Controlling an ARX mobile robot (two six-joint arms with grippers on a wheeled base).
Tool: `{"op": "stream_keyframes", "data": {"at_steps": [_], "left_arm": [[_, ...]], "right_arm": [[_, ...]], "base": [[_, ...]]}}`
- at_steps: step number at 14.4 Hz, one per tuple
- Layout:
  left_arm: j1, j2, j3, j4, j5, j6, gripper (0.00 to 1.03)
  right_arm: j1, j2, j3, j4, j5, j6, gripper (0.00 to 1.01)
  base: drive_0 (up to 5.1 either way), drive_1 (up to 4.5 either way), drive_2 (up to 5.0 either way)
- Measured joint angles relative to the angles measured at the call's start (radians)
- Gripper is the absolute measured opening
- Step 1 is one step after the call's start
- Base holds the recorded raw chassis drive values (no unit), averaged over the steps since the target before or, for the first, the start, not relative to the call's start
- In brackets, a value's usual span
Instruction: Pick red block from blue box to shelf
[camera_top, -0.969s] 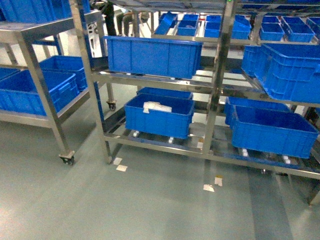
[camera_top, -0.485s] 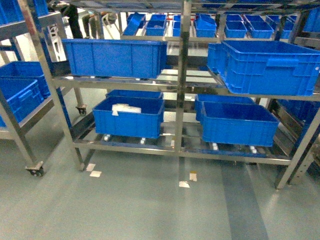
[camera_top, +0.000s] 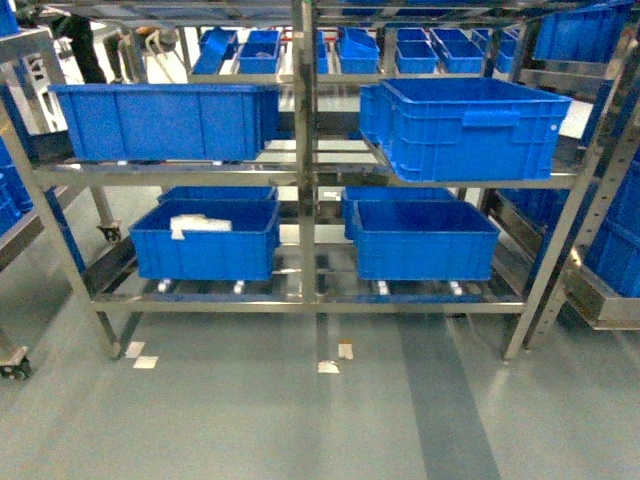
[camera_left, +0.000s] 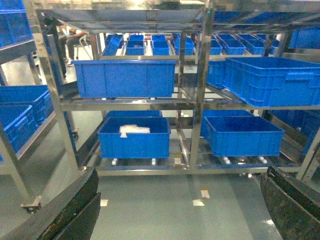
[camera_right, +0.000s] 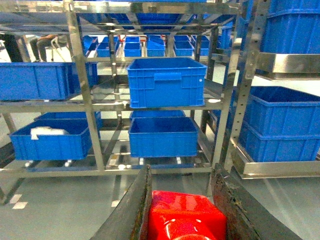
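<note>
Right gripper (camera_right: 182, 200): the red block (camera_right: 185, 217) sits at the bottom centre of the right wrist view, pinched between the two dark fingers (camera_right: 135, 205), which touch its left and right faces. Carried, clear of any surface. The blue box is in none of the views.

Left gripper (camera_left: 180, 210): fingers (camera_left: 75, 210) stand wide apart at the bottom corners of the left wrist view, nothing between them. Neither gripper shows in the head view.

Handling, as a judgement: the block looks like rigid glossy plastic, light, not fragile, but slick under the pads. The grip across opposite flat sides seems right; a firm squeeze should do no harm, and a loose one may let it slide out. Whether the stud is up cannot be told from here.

The shelf (camera_top: 305, 150) fills the head view, steel uprights and rails over a grey floor.
- Upper tier, left: a long deep-blue crate (camera_top: 165, 120); contents hidden by its wall.
- Upper tier, right: a ribbed crate (camera_top: 470, 125) with handle slot; inside not visible.
- Lower tier, left: a crate (camera_top: 205, 240) holding something white (camera_top: 200, 222), possibly bagged.
- Lower tier, right: a crate (camera_top: 425, 238), appears empty.

Small bins line the far racks at top of frame.
</note>
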Motion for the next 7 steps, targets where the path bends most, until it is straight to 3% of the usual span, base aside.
{"op": "stream_keyframes", "data": {"at_steps": [4, 7], "left_arm": [[0.000, 0.000, 0.000, 0.000, 0.001, 0.000, 0.98], [0.000, 0.000, 0.000, 0.000, 0.000, 0.000, 0.98]], "right_arm": [[0.000, 0.000, 0.000, 0.000, 0.000, 0.000, 0.29], [0.000, 0.000, 0.000, -0.001, 0.000, 0.000, 0.29]], "base": [[-1.3, -1.29, -1.3], [0.1, 3.93, -3.8]]}}
